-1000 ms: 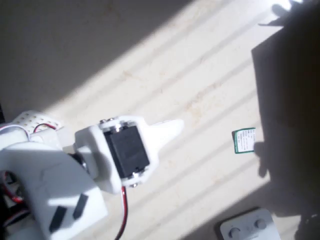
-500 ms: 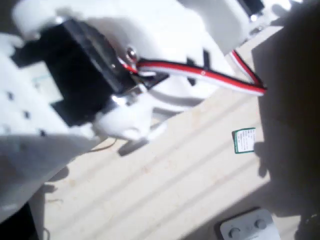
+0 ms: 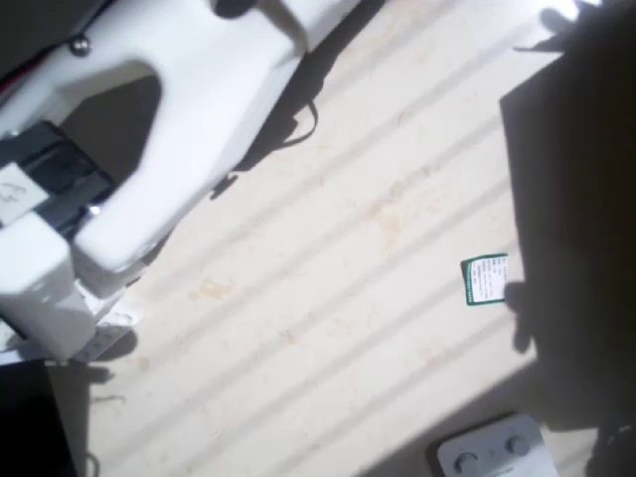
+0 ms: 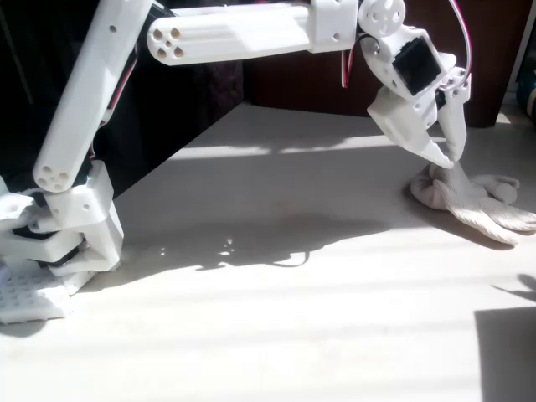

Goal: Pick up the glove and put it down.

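One long white arm (image 4: pixel 226 33) is stretching across the upper part of the fixed view, its base sitting at the lower left on the pale worktop (image 4: pixel 251 335). At the upper right of that frame the gripper (image 4: pixel 448 155) is pointing down, its fingers (image 4: pixel 437 152) reaching the top of the glove (image 4: pixel 469 197). The tips are sitting close together right at the fabric, but whether they are already pinching a fold I cannot tell. The cream glove is lying in a lumpy heap at the right edge of that frame, its stubby fingers spreading toward the lower right.

My judgement is that a hold here would take in little knit, so the soft fabric could slip free on a lift, or the tips could press into the worktop.

In the overhead view a white device with round buttons (image 3: pixel 494 452) is lying at the bottom right, and a small green-and-white label (image 3: pixel 485 279) is lying at mid right; its print is too small to read.
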You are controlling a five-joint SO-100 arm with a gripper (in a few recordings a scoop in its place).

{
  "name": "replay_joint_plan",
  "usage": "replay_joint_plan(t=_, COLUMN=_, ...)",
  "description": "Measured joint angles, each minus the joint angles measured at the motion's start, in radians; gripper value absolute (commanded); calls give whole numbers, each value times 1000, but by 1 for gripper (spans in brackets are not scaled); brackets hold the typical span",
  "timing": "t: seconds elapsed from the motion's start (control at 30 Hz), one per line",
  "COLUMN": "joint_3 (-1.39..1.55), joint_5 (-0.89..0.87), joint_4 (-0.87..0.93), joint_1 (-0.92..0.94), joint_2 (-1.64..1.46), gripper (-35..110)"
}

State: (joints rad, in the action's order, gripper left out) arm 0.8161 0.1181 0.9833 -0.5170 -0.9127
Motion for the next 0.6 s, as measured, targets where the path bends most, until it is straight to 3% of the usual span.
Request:
replay_joint_plan(t=0.37, joint_3=-31, joint_5=-51, joint_4=0, joint_1=-34, joint_2=64, gripper=32)
replay_joint_plan(t=0.6, joint_3=-35, joint_5=-69, joint_4=-3, joint_1=-34, joint_2=137, gripper=35)
